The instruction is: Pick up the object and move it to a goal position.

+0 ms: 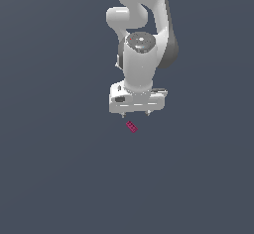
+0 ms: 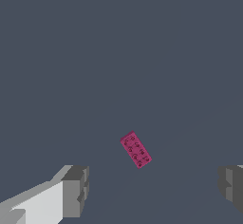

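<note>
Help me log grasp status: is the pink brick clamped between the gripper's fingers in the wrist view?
No. The pink brick lies alone on the grey surface, with the gripper open and both fingers well clear of it.

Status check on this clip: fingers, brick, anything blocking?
Gripper open, fingers wide apart, holding nothing. Pink brick lying free on the floor, studs up, ungrasped. Nothing in the way.

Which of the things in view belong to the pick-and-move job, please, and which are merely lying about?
Part of the job:
- magenta brick, lying free on the floor
- claw, open, holding nothing

Just lying about:
- nothing else shows; only the plain grey floor
</note>
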Controlling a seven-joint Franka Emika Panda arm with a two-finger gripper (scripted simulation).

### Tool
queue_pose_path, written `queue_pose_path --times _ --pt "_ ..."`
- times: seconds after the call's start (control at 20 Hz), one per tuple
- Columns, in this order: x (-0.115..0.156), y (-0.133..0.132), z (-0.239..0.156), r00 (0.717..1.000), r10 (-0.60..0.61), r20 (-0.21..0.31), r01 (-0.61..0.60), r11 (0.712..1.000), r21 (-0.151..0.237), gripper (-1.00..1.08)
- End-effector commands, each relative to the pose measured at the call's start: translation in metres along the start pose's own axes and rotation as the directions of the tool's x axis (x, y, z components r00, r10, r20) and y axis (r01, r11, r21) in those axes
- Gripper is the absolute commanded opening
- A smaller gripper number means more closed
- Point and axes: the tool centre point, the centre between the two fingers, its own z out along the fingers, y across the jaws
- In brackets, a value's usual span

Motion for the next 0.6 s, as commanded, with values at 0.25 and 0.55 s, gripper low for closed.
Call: queue_pose_path --times 0.25,0.55 --pt "-0.001 0.014 0.001 0.999 0.046 0.003 -0.046 0.999 0.007 1.0" --pt "-0.003 0.029 0.002 0.996 0.089 0.006 -0.089 0.996 0.013 1.0"
